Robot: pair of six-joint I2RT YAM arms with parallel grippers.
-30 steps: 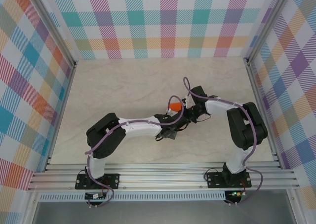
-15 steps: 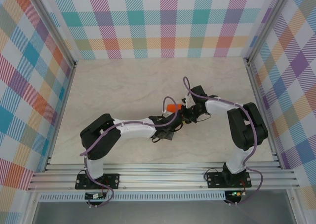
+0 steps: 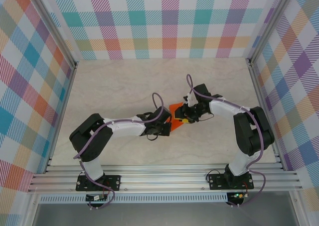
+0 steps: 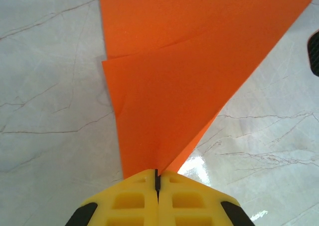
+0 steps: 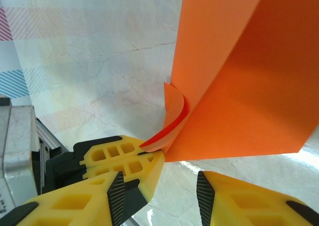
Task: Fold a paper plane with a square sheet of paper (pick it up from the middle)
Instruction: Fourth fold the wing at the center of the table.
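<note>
The thin, bright orange square sheet of paper [image 3: 175, 108] sits near the middle of the pale marbled tabletop [image 3: 124, 86], between the two grippers, and it is no longer a flat square. The left wrist view shows it as layered triangular flaps, one over the other with a crease running across. The right wrist view shows two panels meeting at a fold, with a small corner curled up. I judge the folding to be partly done: some first folds are in, but the slim dart with a sharp tip and a centre ridge is not yet there, so further folds and firm creasing are left.

The left gripper [image 4: 157, 183] has its yellow jaws pressed together on the narrow point of the sheet. The right gripper [image 5: 179, 178] has its jaws apart. The sheet's lower corner lies just beyond them and the curled corner is at the left gripper's jaws, but nothing is clamped in the right one.

Compared with a second ago, the top view shows the left arm drawn back to the left with its elbow swung outward. More of the orange now shows, as a wider triangle.
</note>
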